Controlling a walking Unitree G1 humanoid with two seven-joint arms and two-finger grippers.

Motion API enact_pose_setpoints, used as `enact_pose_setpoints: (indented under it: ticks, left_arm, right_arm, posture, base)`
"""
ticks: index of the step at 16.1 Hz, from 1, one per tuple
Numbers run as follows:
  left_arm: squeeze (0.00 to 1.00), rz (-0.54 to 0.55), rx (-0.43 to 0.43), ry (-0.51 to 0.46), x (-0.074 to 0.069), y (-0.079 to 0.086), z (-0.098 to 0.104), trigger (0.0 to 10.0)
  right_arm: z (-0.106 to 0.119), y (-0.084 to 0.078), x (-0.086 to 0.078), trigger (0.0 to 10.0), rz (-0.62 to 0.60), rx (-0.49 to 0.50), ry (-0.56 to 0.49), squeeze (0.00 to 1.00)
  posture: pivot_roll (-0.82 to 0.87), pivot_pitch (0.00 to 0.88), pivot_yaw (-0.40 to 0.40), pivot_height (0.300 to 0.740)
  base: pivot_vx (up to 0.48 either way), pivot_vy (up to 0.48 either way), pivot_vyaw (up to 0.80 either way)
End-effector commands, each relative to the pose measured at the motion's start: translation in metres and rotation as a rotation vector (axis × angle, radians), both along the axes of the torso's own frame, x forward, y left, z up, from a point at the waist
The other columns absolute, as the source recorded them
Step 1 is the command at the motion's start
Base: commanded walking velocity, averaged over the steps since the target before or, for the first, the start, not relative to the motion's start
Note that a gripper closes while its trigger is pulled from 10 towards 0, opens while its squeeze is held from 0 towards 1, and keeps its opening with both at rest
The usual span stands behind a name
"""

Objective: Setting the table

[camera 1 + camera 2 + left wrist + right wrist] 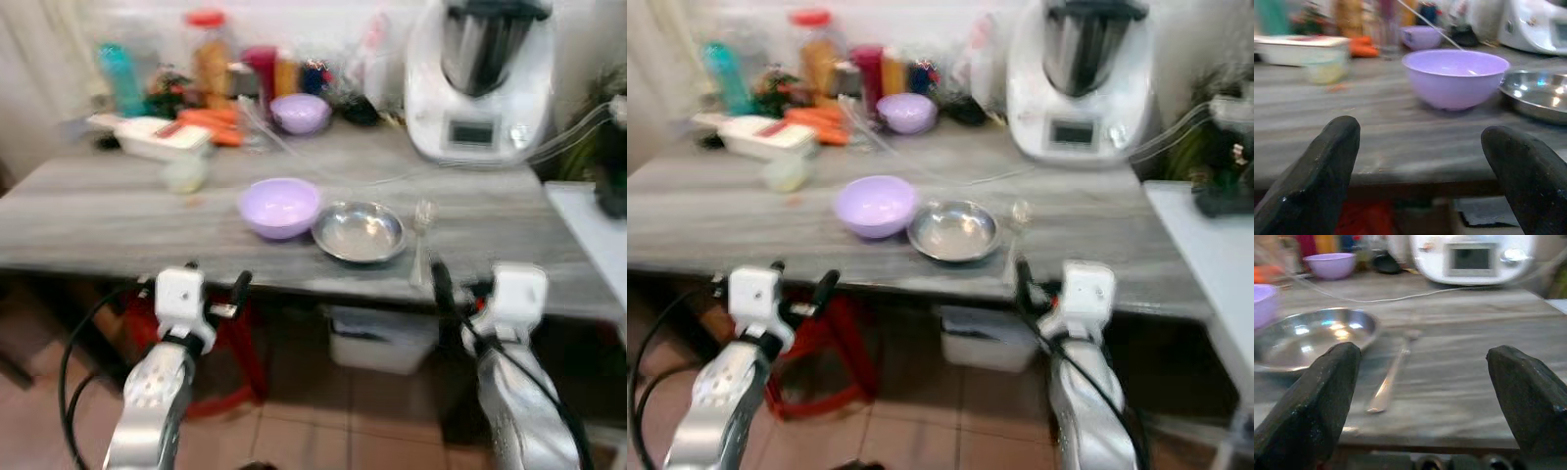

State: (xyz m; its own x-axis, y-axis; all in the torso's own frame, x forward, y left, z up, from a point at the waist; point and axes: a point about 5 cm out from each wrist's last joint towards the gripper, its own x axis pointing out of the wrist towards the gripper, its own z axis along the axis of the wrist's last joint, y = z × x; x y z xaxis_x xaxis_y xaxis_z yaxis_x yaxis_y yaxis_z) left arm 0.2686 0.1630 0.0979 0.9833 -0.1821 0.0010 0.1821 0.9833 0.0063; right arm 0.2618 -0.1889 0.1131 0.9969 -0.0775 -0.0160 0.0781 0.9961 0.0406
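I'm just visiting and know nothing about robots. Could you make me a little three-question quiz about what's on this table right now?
1. True or false: the lilac bowl near the table's front edge stands on the robot's left of the steel plate.
2. What lies on the robot's right of the steel plate? A) a knife B) a fork C) a cup
3. Fill in: both the left gripper and the right gripper are held in front of the table edge with their fingers ____.

Key: 1. True. 2. B, the fork. 3. Open; both are empty.
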Motion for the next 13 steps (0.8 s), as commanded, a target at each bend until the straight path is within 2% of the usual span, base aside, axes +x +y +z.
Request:
enact_pose_setpoints:
  ticks: [1,7,13]
  left_arm:
    - [0.0,0.025,0.006,0.044,-0.006,0.0067,-0.0097,10.0]
    - [0.0,0.018,0.01,0.05,-0.0072,0.0058,-0.0128,10.0]
    - [0.0,0.001,0.019,0.046,-0.0074,0.005,-0.0142,10.0]
  right_arm:
    - [0.0046,0.0063,0.0048,10.0,0.024,0.004,-0.016,0.0]
    - [0.0046,0.0067,0.0048,10.0,0.022,-0.015,-0.021,0.0]
    - [0.0049,0.0091,0.0045,10.0,0.027,0.008,-0.029,0.0]
  posture:
    - [-0.08,0.0,0.053,0.74]
    - [-0.08,0.0,0.053,0.74]
    - [-0.08,0.0,0.054,0.74]
  base:
    - [-0.319,0.0,0.0]
    - [-0.326,0.0,0.0]
    - [-0.317,0.0,0.0]
